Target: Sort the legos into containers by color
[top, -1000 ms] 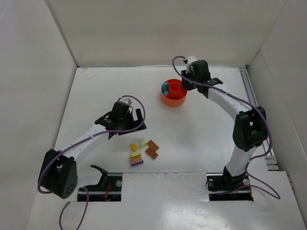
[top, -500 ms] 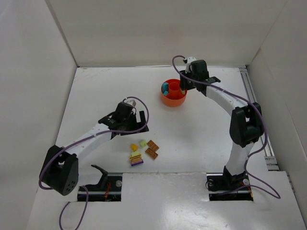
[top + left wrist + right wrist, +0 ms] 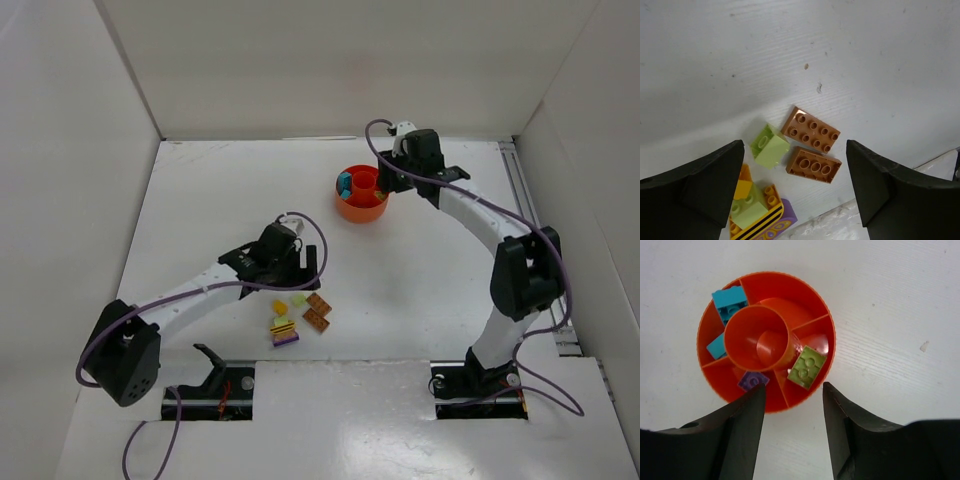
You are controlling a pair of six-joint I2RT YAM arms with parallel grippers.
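The round orange dish (image 3: 362,207) stands at the back centre. In the right wrist view its sections (image 3: 765,277) hold two teal bricks (image 3: 730,302), a purple brick (image 3: 753,381) and a pale green brick (image 3: 807,367); the centre well is empty. My right gripper (image 3: 385,180) (image 3: 792,390) is open and empty, hovering over the dish's right rim. Loose legos lie near the front: a pale green brick (image 3: 769,146), two orange-brown plates (image 3: 810,129) (image 3: 813,164), and a yellow, green and purple stack (image 3: 752,212) (image 3: 284,333). My left gripper (image 3: 303,268) (image 3: 795,165) is open above them, empty.
White walls enclose the table on the left, back and right. A metal rail (image 3: 540,215) runs along the right edge. The near edge has a raised lip with the arm bases and a black bracket (image 3: 208,357) close to the loose bricks.
My left arm has swung right and toward the front, ending over the loose bricks. My right gripper stays over the dish with little shift.
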